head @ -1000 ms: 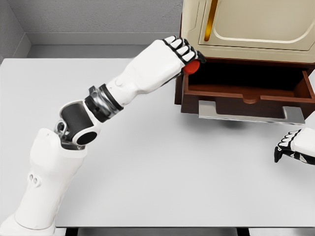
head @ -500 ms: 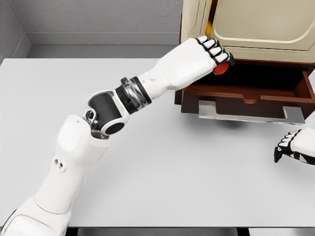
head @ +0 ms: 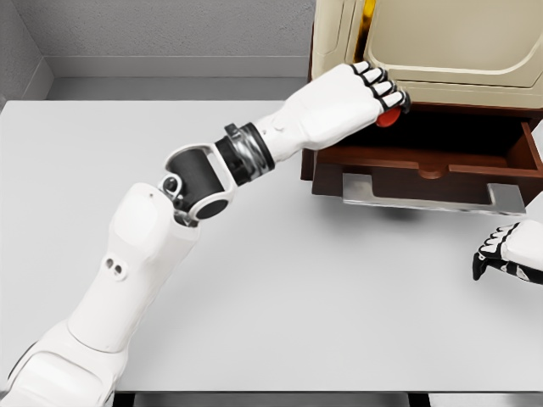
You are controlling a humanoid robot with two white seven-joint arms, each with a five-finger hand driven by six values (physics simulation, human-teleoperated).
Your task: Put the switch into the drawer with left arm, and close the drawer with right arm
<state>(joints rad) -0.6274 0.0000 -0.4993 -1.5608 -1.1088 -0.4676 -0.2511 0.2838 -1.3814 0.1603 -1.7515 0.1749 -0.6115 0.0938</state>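
My left hand (head: pixel 373 95) reaches from the lower left to the open brown drawer (head: pixel 428 161) at the upper right. Its fingers are curled around a red switch (head: pixel 388 118), of which only a small rounded part shows below the fingertips. The hand hovers over the left part of the drawer's dark inside. The drawer is pulled out from the cream cabinet (head: pixel 441 42), with a grey handle plate (head: pixel 428 195) at its front. My right hand (head: pixel 505 252) rests low at the right edge of the table, fingers curled, holding nothing.
The white table (head: pixel 280 288) spreads below the cabinet. A grey wall runs behind it. The cabinet's cream door with a gold strip (head: pixel 368 10) stands just above my left hand.
My left hand has carried the red switch rightward, from the drawer's left wall to above its inside. The elbow has moved right and up. The right hand has stayed still.
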